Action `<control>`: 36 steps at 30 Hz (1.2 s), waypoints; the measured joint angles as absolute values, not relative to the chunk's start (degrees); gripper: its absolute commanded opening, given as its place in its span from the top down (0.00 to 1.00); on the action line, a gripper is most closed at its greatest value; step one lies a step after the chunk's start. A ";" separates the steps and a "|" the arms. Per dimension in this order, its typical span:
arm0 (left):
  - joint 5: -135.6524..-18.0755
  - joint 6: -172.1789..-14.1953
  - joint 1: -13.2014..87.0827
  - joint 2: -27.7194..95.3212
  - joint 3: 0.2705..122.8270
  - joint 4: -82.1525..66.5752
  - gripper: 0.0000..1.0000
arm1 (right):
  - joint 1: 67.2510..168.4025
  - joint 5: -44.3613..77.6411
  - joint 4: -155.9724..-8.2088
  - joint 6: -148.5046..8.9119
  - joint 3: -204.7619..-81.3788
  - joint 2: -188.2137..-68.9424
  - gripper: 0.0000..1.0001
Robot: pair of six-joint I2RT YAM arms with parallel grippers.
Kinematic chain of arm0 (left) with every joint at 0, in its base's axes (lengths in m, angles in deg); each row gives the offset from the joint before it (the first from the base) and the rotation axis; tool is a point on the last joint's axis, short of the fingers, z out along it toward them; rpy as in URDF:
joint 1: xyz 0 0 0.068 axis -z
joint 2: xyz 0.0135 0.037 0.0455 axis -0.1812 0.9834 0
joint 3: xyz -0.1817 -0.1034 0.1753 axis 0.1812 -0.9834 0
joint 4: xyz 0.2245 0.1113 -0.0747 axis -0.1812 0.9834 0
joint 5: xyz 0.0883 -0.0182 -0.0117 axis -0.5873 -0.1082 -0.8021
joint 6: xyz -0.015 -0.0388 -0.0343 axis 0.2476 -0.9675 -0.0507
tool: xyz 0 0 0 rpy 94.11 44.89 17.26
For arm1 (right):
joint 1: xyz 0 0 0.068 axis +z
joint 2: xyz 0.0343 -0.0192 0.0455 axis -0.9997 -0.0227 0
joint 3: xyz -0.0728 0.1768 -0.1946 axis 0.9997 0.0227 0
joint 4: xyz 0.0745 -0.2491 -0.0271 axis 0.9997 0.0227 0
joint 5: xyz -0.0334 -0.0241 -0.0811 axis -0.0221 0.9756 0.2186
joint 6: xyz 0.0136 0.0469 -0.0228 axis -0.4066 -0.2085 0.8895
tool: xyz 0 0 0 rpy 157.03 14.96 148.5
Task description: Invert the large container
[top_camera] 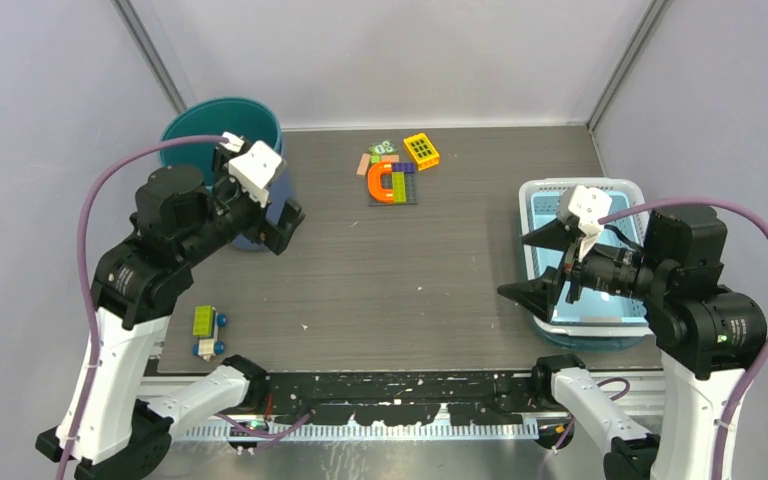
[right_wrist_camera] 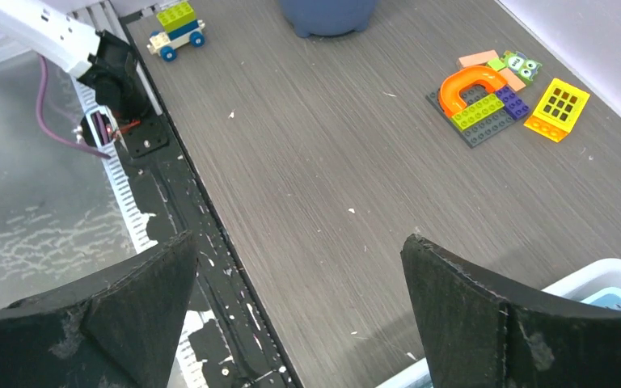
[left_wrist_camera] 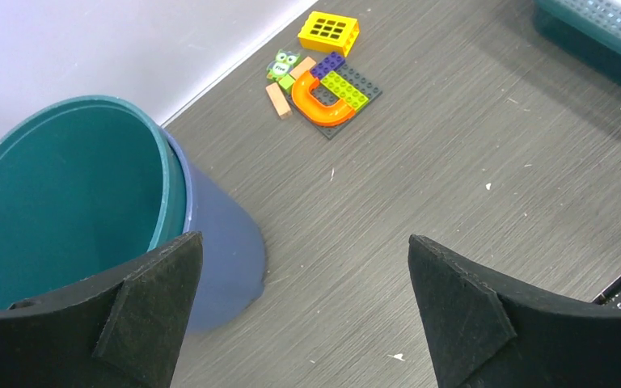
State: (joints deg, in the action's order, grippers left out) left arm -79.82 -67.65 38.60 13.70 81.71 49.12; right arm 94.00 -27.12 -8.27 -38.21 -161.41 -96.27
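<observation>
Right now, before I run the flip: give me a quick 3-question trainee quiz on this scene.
1. True or false: the teal container stands with its mouth up.
2. Where on the table is the toy car? A: at the near edge, on the left arm's side. B: at the far edge, by the wall. C: at the near edge, on the right arm's side.
3. Fill in: the left tool and the right tool both have their jaws ___, with nothing between them.

Key: 1 true; 2 A; 3 open.
</observation>
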 measured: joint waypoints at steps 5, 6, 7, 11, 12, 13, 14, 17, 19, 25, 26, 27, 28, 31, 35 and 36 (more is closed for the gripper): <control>-81.51 -67.63 38.45 14.97 81.30 49.01 0.00 | 94.00 -26.63 -9.13 -35.80 -157.04 -96.16 0.00; -81.75 -67.63 38.45 15.12 81.17 48.99 0.00 | 94.00 -26.35 -9.67 -35.87 -155.75 -96.27 0.00; -82.05 -67.59 38.45 15.17 81.06 49.01 0.00 | 94.00 -26.04 -10.77 -35.98 -154.04 -96.27 0.00; -83.69 -66.67 38.45 15.12 80.95 48.92 0.00 | 94.00 -25.17 -14.85 -37.44 -148.62 -96.45 0.00; -84.11 -66.34 38.45 15.12 80.93 48.84 0.00 | 94.00 -24.89 -15.75 -37.86 -147.60 -96.60 0.00; -84.76 -66.14 38.45 15.12 80.80 48.64 0.00 | 94.00 -24.73 -16.75 -38.16 -146.72 -96.66 0.00; -85.25 -65.93 38.45 15.12 80.62 48.47 0.00 | 94.00 -24.60 -17.63 -38.47 -146.09 -96.64 0.00; -86.47 -65.53 38.45 15.17 79.94 48.01 0.00 | 94.00 -24.41 -20.34 -39.56 -144.14 -96.64 0.00; -87.32 -64.99 38.45 15.17 79.33 47.59 0.00 | 94.00 -24.38 -22.02 -40.50 -143.09 -96.62 0.00; -91.89 -64.13 38.45 15.71 76.88 45.14 0.00 | 94.00 -23.25 -27.20 -43.50 -139.44 -96.51 0.00; -92.96 -64.00 38.45 15.93 76.45 44.53 0.00 | 94.00 -22.94 -28.08 -43.98 -139.01 -96.51 0.00; -94.03 -63.65 38.45 16.13 75.94 43.83 0.00 | 94.00 -22.53 -28.99 -44.59 -138.50 -96.49 0.00; -94.84 -63.39 38.45 16.30 75.57 43.39 0.00 | 94.00 -22.09 -29.96 -45.20 -137.96 -96.51 0.00; -98.25 -62.71 38.45 16.96 74.22 41.34 0.00 | 94.00 -20.97 -32.21 -46.23 -136.30 -96.51 0.00; -101.51 -61.60 38.45 18.64 73.80 39.37 0.00 | 94.00 -20.10 -34.52 -46.93 -134.50 -96.64 0.00; -101.92 -61.60 38.45 19.15 73.80 38.98 0.00 | 94.00 -19.84 -35.07 -47.08 -134.02 -96.64 0.00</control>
State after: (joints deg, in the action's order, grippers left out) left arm -101.92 -61.60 38.45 19.15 73.80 38.98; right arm 94.00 -19.84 -35.07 -47.08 -134.02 -96.64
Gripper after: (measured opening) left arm 0.996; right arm 0.997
